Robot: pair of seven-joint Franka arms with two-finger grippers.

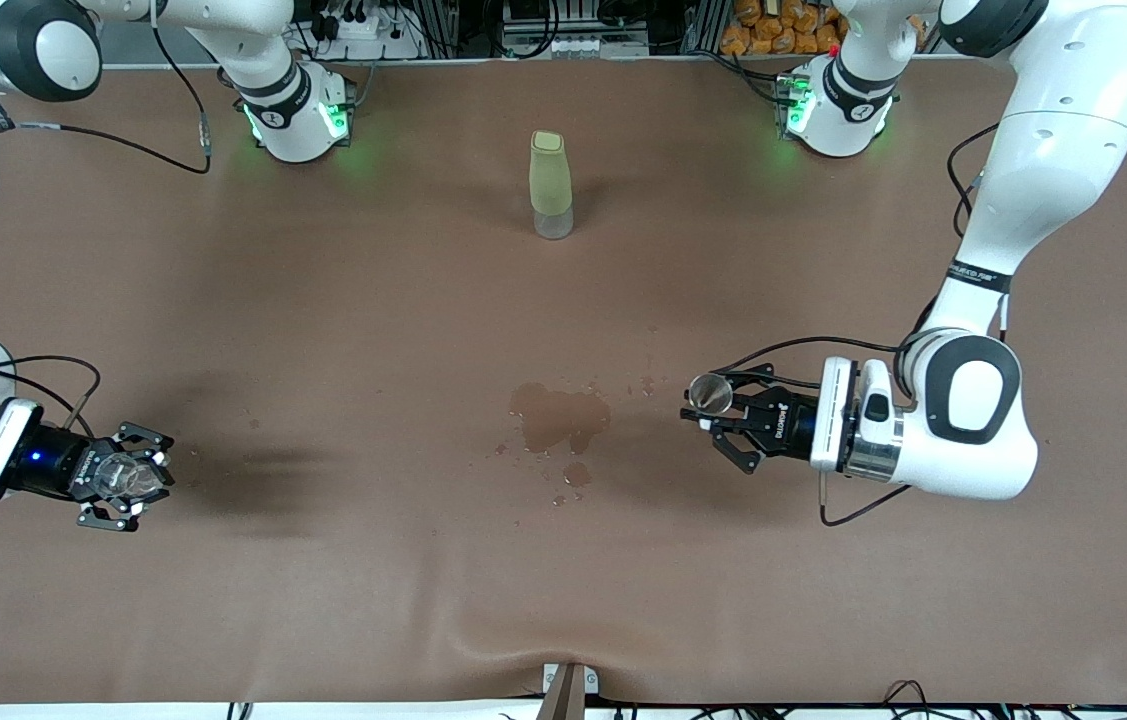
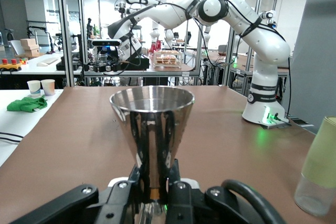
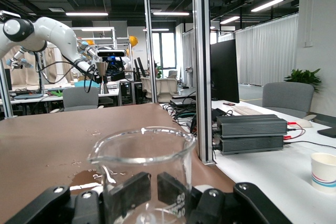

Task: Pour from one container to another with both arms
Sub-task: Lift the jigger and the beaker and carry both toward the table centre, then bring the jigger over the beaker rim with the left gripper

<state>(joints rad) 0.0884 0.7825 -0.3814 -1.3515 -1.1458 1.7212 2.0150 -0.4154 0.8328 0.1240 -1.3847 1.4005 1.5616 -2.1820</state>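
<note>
I see my left gripper (image 1: 713, 420) clamping the shiny metal hourglass jigger (image 1: 711, 394); my right gripper (image 1: 138, 480) clamps the small clear glass cup (image 1: 123, 476).

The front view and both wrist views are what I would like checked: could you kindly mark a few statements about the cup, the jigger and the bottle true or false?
1. The left end effector is shut on the metal jigger. True.
2. The clear cup stands on the table beside the bottle. False: the right end effector grips it, at the right arm's end of the table.
3. The pale-green bottle stands upright, untouched by either arm. True.
4. The table is dry everywhere. False: a wet patch darkens it between the two end effectors.
5. The jigger lies tipped over. False: it is held upright.
</note>
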